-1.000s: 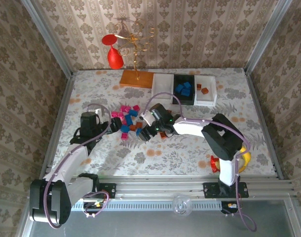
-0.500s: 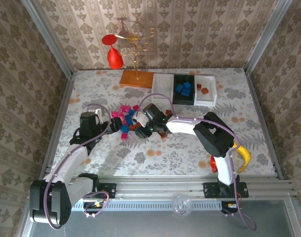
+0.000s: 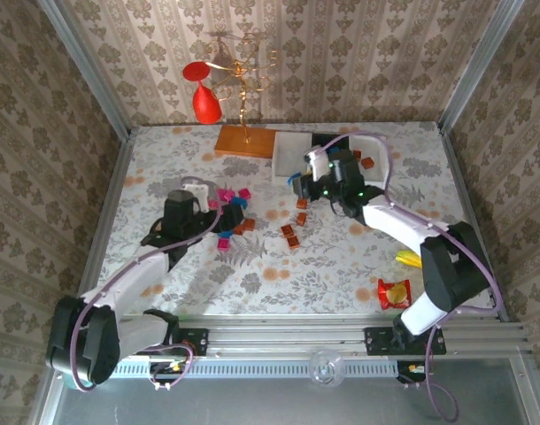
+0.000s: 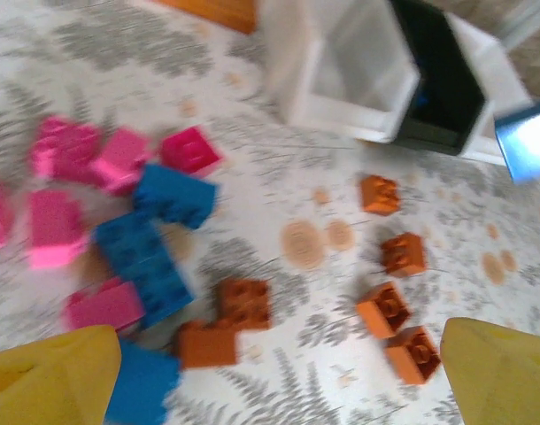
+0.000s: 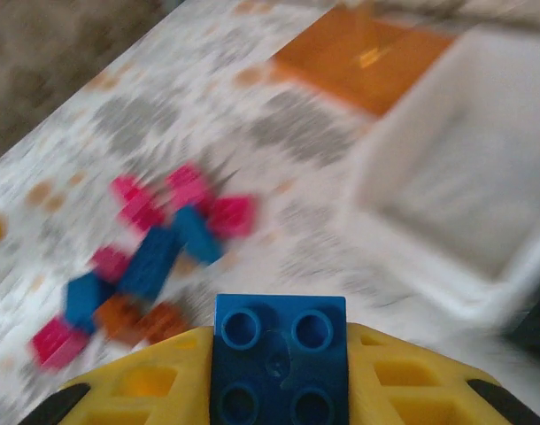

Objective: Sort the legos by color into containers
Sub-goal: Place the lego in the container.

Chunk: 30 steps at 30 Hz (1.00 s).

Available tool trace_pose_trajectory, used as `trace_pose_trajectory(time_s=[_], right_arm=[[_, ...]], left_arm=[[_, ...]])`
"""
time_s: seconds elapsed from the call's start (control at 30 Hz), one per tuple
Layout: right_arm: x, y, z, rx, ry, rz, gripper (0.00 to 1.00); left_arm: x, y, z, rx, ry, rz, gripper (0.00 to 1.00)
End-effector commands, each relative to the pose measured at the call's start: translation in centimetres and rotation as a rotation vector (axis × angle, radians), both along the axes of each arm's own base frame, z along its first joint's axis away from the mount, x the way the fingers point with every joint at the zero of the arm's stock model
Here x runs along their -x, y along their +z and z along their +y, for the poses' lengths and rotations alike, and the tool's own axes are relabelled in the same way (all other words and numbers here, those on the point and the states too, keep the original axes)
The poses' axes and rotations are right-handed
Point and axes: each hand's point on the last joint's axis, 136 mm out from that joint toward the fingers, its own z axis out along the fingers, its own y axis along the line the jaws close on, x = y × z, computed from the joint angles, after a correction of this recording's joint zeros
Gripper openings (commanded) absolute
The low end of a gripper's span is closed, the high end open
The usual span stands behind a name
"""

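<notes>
Pink, blue and orange-brown legos (image 3: 237, 217) lie scattered mid-table, with several orange ones (image 3: 295, 226) further right. My left gripper (image 3: 219, 225) hangs open just over the pile; its yellow fingertips (image 4: 49, 376) frame blue bricks (image 4: 155, 243) and orange bricks (image 4: 242, 305). My right gripper (image 3: 298, 181) is shut on a blue lego (image 5: 281, 332), held in the air in front of the left white container (image 3: 290, 149). The black container (image 3: 326, 142) is partly hidden by that arm. The right white container (image 3: 374, 173) holds orange bricks.
A gold stand with a red ornament (image 3: 206, 99) rises from an orange-brown base (image 3: 243, 142) left of the trays. A red-yellow snack packet (image 3: 394, 292) and a yellow object (image 3: 409, 258) lie near the right arm's base.
My right gripper closed on a blue lego at the pile and carried it up and to the right, toward the trays. My left gripper slid right to the pile, still open.
</notes>
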Motion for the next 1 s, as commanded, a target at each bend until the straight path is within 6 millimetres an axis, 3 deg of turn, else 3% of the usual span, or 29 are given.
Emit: trace_pose_trajectory(time_s=[0.0, 0.13, 0.23, 0.4, 0.5, 0.67, 0.77, 0.87, 0.97], right_arm=[[-2.7, -1.8, -4.6, 0.015, -0.256, 0.079, 0.35], [-5.8, -4.1, -6.8, 0.05, -0.359, 0.137, 0.35], [-7.7, -5.6, -7.4, 0.084, -0.394, 0.162, 0.35], [-9.9, -7.9, -7.4, 0.1, -0.399, 0.21, 0.37], [-10.2, -7.8, -6.5, 0.07, -0.36, 0.223, 0.45], [-8.7, -5.8, -7.5, 0.088, -0.368, 0.182, 0.6], [-6.4, -4.5, -8.2, 0.08, -0.377, 0.148, 0.66], [-3.2, -3.3, -7.2, 0.053, -0.33, 0.094, 0.7], [0.0, -1.7, -4.9, 0.072, -0.234, 0.012, 0.75]], left_arm=[[-0.4, 3.3, -3.8, 0.04, -0.105, -0.111, 0.95], [-0.2, 3.6, -6.6, 0.042, -0.163, -0.111, 0.94], [0.2, 3.5, -7.4, 0.036, -0.181, -0.105, 0.94], [0.5, 3.2, -6.7, 0.002, -0.154, -0.105, 0.95], [0.5, 2.5, -5.4, -0.05, -0.112, -0.096, 0.95], [-0.1, 0.2, -1.9, -0.137, -0.011, -0.048, 0.96], [-0.4, -1.1, 0.6, -0.148, 0.043, -0.004, 0.96], [-0.5, -2.6, 3.4, -0.189, 0.107, 0.042, 0.96], [0.2, -4.3, 5.4, -0.266, 0.144, 0.092, 0.96]])
